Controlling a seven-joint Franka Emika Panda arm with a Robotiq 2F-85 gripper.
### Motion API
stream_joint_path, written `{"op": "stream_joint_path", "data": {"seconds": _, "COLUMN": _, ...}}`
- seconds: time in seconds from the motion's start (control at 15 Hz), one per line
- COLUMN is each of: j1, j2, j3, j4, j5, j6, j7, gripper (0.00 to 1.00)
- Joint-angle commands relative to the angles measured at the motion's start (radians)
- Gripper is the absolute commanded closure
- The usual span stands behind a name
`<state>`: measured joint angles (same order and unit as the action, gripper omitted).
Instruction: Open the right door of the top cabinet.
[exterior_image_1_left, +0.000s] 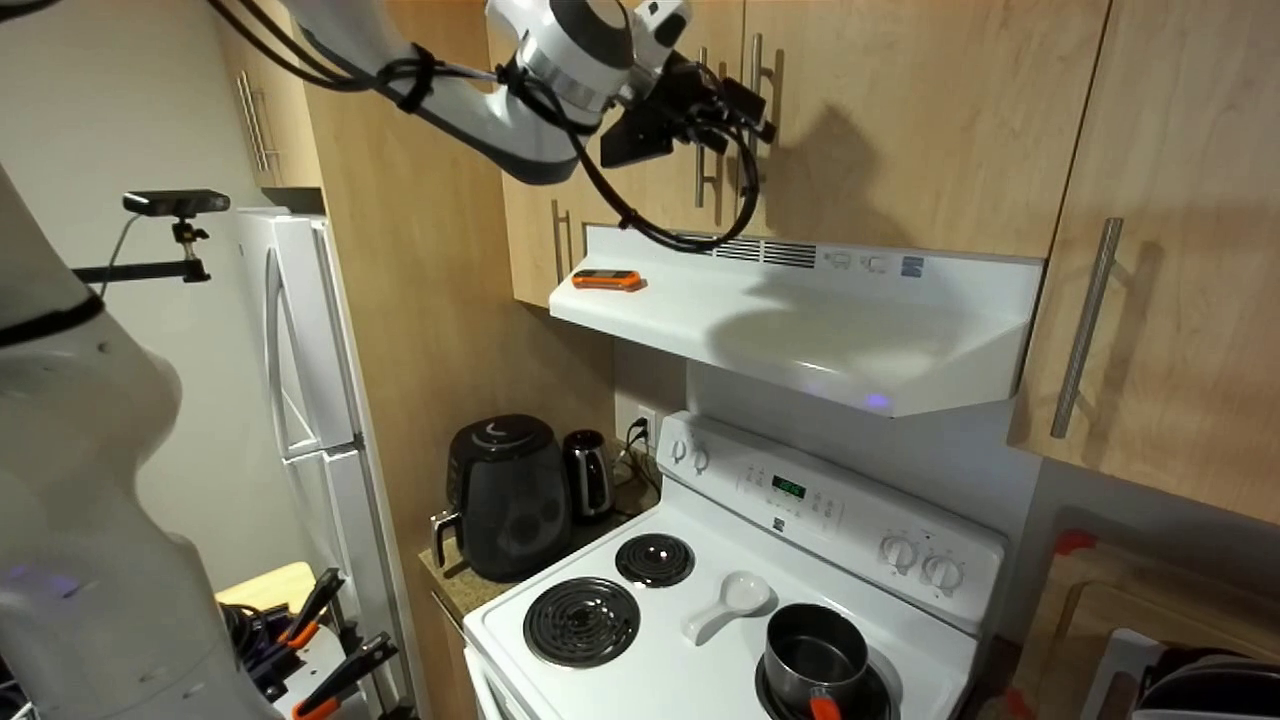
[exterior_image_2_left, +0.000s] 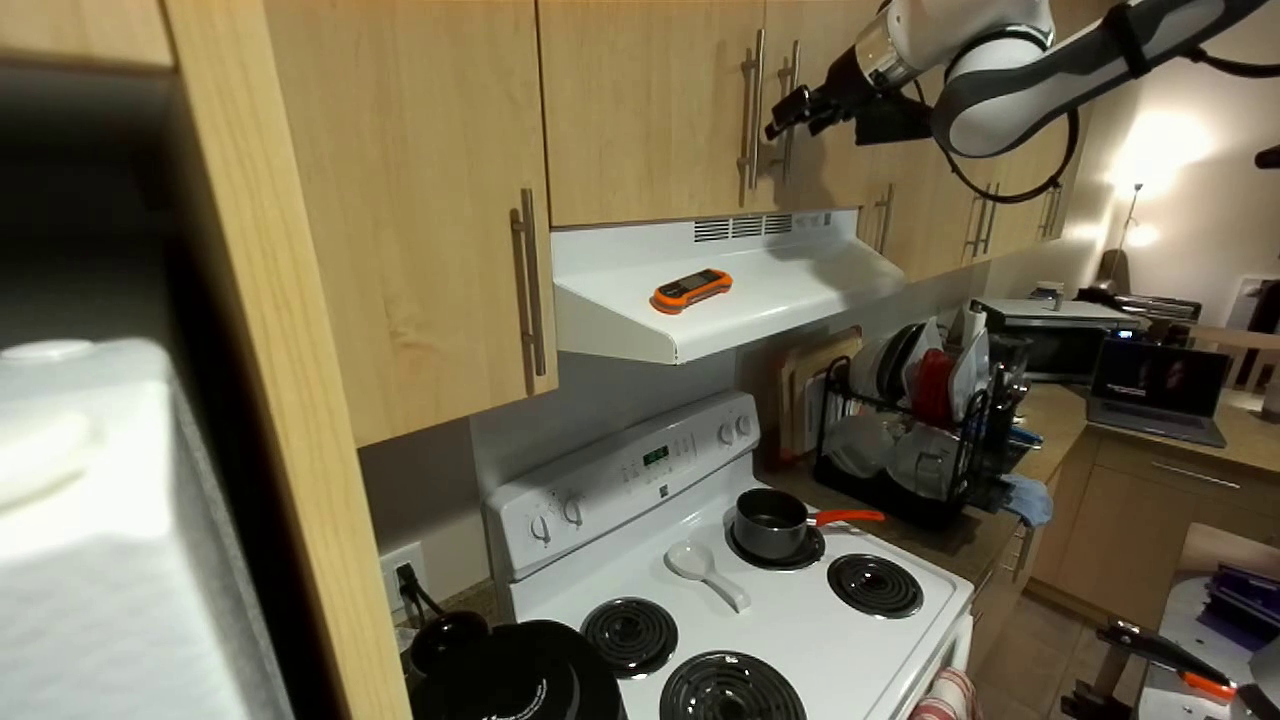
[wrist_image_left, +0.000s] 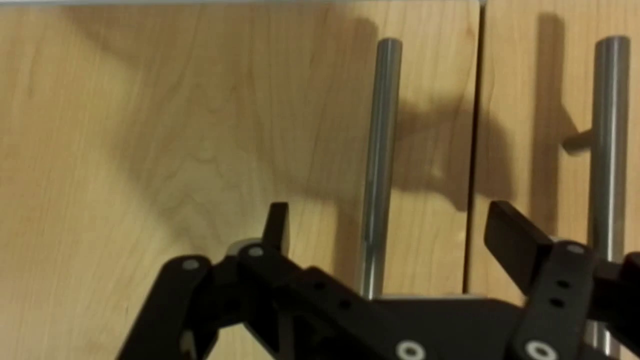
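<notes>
The top cabinet (exterior_image_2_left: 650, 120) hangs above the range hood. Its right door (exterior_image_1_left: 940, 120) is closed, a flat light-wood panel, and fills the left part of the wrist view, which stands upside down. The vertical metal bar handle (wrist_image_left: 382, 150) of that door runs up between my two spread fingers in the wrist view, with space on both sides. My gripper (exterior_image_1_left: 758, 120) is open in front of the handles in both exterior views. One finger (wrist_image_left: 515, 245) lies over the left door's side of the seam. Whether the tips reach around the bar in depth, I cannot tell.
The left door's bar handle (wrist_image_left: 607, 150) stands close beside one finger. Below is the white range hood (exterior_image_1_left: 800, 320), bearing an orange device (exterior_image_2_left: 690, 290). Under it, the stove (exterior_image_1_left: 700, 560) holds a white spoon rest (exterior_image_1_left: 740, 595) and a pot (exterior_image_2_left: 770, 525). A longer wood door (exterior_image_1_left: 1190, 250) adjoins.
</notes>
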<state>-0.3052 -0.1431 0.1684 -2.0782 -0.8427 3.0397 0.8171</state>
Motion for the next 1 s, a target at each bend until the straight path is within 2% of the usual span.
{"op": "stream_joint_path", "data": {"seconds": 0.0, "j1": -0.065, "j2": -0.020, "j3": 0.094, "j4": 0.050, "j5": -0.241, "j6": -0.076, "j7": 0.255, "gripper": 0.00}}
{"op": "stream_joint_path", "data": {"seconds": 0.2, "j1": -0.072, "j2": -0.015, "j3": 0.148, "j4": 0.087, "j5": -0.442, "j6": -0.142, "j7": 0.457, "gripper": 0.00}}
{"op": "stream_joint_path", "data": {"seconds": 0.4, "j1": -0.064, "j2": -0.002, "j3": 0.173, "j4": 0.096, "j5": -0.586, "j6": -0.236, "j7": 0.604, "gripper": 0.00}}
{"op": "stream_joint_path", "data": {"seconds": 0.67, "j1": -0.059, "j2": 0.014, "j3": 0.198, "j4": 0.091, "j5": -0.707, "j6": -0.351, "j7": 0.729, "gripper": 0.00}}
{"op": "stream_joint_path", "data": {"seconds": 0.93, "j1": -0.062, "j2": 0.039, "j3": 0.217, "j4": 0.086, "j5": -0.778, "j6": -0.455, "j7": 0.793, "gripper": 0.00}}
